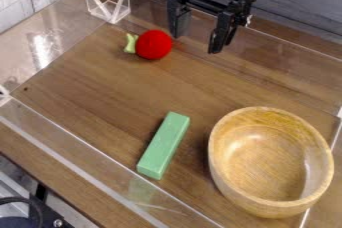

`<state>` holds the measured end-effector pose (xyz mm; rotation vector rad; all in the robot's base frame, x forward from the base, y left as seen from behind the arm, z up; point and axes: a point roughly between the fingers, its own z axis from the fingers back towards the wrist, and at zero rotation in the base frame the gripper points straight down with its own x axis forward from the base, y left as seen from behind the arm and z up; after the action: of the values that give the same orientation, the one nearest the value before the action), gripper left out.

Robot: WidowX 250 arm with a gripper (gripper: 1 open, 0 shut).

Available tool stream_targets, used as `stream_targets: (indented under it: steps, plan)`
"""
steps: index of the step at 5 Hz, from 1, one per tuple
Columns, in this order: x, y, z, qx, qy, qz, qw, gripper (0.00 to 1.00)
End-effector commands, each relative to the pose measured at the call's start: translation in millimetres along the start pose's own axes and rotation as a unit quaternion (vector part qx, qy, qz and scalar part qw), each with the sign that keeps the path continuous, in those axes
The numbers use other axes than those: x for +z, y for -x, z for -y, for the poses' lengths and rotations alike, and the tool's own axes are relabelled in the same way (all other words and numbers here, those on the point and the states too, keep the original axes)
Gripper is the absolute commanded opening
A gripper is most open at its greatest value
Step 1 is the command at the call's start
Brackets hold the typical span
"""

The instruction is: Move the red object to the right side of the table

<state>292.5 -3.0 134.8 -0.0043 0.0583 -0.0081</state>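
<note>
The red object (154, 43) is a small rounded toy fruit with a green leafy end on its left side, lying on the table (94, 97) toward the far left. My gripper (197, 35) hangs just right of it, pointing down, fingers apart and nothing between them. One dark finger (175, 19) stands close to the fruit's upper right without touching it; the other finger (218, 39) is farther right.
A green rectangular block (163, 144) lies near the front middle. A round light wooden bowl (270, 159) sits at the front right. Low clear acrylic walls (80, 157) border the tabletop, with a folded clear piece (107, 5) at the back left.
</note>
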Motion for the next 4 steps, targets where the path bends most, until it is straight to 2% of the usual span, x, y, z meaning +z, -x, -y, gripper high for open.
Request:
stream_targets:
  steps: [1, 2, 3, 4]
  plan:
    - [-11.7, -1.8, -11.5, -0.004, 0.000, -0.013, 0.9999, 1.00]
    - [-21.0, -5.8, -46.0, -0.033, -0.006, -0.014, 0.9994, 1.00]
    - [-24.9, -8.3, -89.0, -0.050, -0.006, -0.005, 0.9987, 1.00]
    - [-13.1, -9.3, -97.3, -0.055, -0.001, 0.012, 0.9984, 1.00]
